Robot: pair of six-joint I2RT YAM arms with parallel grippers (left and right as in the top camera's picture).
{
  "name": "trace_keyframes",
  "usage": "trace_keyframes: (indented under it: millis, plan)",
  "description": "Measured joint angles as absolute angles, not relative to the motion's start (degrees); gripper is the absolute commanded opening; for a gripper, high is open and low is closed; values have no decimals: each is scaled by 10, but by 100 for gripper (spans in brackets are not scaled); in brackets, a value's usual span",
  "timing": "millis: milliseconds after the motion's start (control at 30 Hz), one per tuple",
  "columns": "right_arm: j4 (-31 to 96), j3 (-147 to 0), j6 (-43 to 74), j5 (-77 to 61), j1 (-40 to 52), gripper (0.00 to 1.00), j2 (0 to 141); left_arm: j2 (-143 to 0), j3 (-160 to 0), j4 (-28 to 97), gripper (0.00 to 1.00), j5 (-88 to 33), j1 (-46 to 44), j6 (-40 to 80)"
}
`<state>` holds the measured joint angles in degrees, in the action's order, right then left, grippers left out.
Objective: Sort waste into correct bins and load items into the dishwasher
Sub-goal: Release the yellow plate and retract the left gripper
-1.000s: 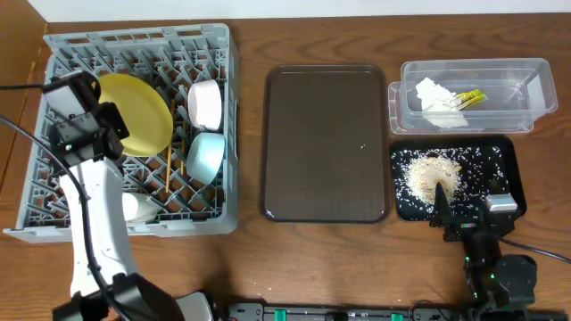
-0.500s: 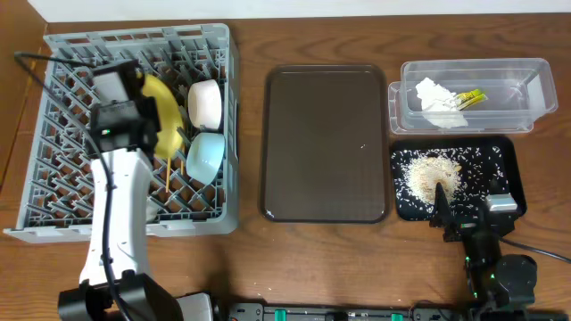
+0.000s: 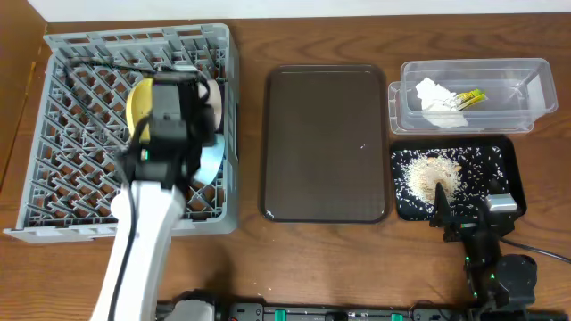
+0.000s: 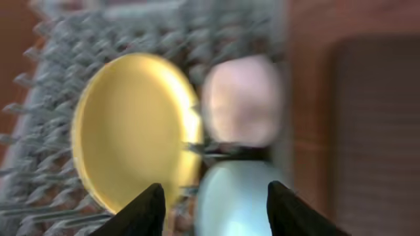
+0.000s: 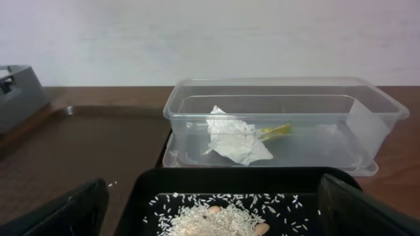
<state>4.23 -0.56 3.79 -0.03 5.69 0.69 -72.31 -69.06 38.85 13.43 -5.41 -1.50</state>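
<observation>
Left of serving tray [image 3: 326, 143]: dish rack [image 3: 53, 53], grey lattice, low walls. Contents seen: yellow plate [image 4: 131, 131], tilted among pegs; white bowl [image 4: 241, 98] just beside plate, on side nearer serving tray; light blue bowl [image 4: 236, 196] next to white bowl, touching or nearly so. No sight of cup or chopsticks, possibly masked by left arm. Above same rack: left gripper [image 4: 215, 190], fingers spread wide, nothing between them, hovering over gap between plate and blue bowl; wrist view blurred.

Right of serving tray, far end: clear tub [image 3: 526, 89], holding tissue [image 3: 434, 96] and snack wrapper [image 3: 471, 96]. Right of serving tray, near end: black tray [image 3: 504, 152], rice scraps [image 3: 433, 174] heaped inside. At its near edge: right gripper [image 5: 211, 190], fingers apart, empty.

Status, judged: sorting done, loading apparently done; step in hand likely clearing left arm from rack. Method: hold fingers apart, rise straight up before any sideways travel, avoid brushing plate rim or bowls, leaning plate likely to slip off pegs at a light knock. Leave right arm parked.
</observation>
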Motion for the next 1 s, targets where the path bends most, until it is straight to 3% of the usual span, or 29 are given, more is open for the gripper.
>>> trace_keyframes:
  millis: [100, 233, 533, 733, 1000]
  plan:
    - [42, -6, 38, 0, 57, 99, 7, -662, -691, 407, 56, 80, -102, 16]
    - [42, -6, 38, 0, 57, 99, 7, -612, -691, 428, 80, 24, -173, 51]
    - [42, -6, 38, 0, 57, 99, 7, -592, -691, 434, 88, -16, -284, 75]
    - [42, -6, 38, 0, 57, 99, 7, -591, -691, 465, 91, -15, -289, 75]
    - [42, -6, 38, 0, 57, 99, 7, -532, -689, 405, 94, -11, -273, 75]
